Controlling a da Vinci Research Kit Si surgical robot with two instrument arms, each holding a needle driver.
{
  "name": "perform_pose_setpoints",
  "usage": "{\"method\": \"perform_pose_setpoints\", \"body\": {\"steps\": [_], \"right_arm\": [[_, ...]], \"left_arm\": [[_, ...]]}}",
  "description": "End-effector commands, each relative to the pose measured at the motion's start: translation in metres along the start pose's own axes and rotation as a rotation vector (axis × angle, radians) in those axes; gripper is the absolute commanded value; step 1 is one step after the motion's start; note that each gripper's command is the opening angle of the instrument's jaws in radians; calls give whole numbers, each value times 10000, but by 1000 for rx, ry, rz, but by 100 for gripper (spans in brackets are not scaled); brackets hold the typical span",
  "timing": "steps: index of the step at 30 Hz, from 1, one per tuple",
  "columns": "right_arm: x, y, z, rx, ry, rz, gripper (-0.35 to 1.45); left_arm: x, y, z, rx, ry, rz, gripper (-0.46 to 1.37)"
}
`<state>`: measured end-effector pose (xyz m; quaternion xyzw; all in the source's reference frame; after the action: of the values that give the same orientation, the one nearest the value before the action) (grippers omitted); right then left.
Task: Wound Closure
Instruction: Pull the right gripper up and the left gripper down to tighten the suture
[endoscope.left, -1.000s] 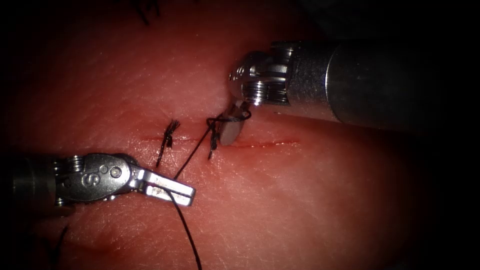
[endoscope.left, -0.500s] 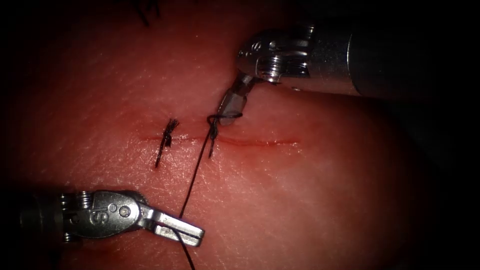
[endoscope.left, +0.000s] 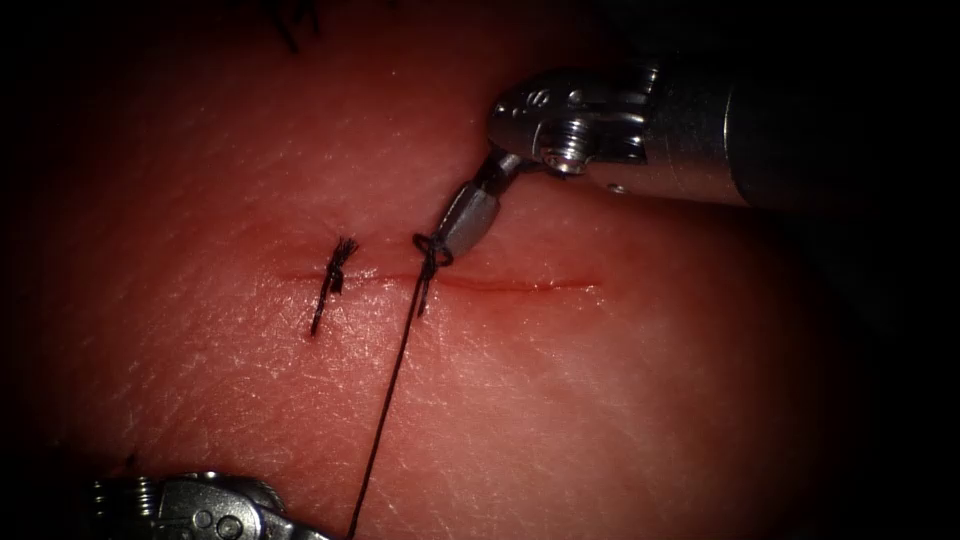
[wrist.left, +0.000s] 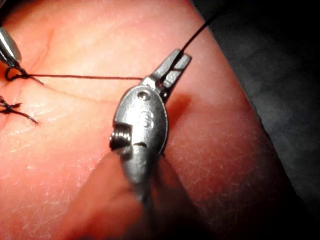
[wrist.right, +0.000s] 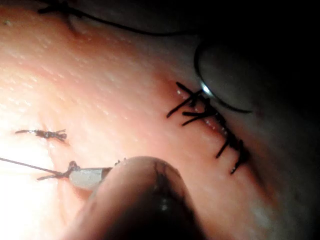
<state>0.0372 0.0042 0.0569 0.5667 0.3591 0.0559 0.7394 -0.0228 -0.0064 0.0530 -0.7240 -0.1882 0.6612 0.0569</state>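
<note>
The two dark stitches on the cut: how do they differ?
The left stitch is finished, with short frayed cut ends; the right stitch has a long taut thread running to the left tool. The right tool holds thread at the right stitch's knot; no tool touches the left stitch. Both cross the cut.

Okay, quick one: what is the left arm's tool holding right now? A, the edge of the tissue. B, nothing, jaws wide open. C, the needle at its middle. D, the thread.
D: in the left wrist view the left tool has its jaws shut on the thread, which runs taut to the knot at the cut.
</note>
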Motion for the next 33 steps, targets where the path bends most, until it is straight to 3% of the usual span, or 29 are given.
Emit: {"method": "perform_pose_setpoints", "body": {"steps": [1, 13, 22, 33], "right_arm": [[-1, 1, 1, -2, -1, -8, -35], [-6, 15, 2, -29, 8, -42, -35], [-6, 26, -4, -115, 23, -65, -35], [-8, 28, -12, -219, 29, -100, -35]], "left_arm": [[2, 5, 1, -13, 1, 3, -35], [5, 33, 6, -30, 2, -5, -35], [-9, 59, 16, -84, 18, -7, -35], [-27, 81, 21, -107, 15, -25, -35]]}}
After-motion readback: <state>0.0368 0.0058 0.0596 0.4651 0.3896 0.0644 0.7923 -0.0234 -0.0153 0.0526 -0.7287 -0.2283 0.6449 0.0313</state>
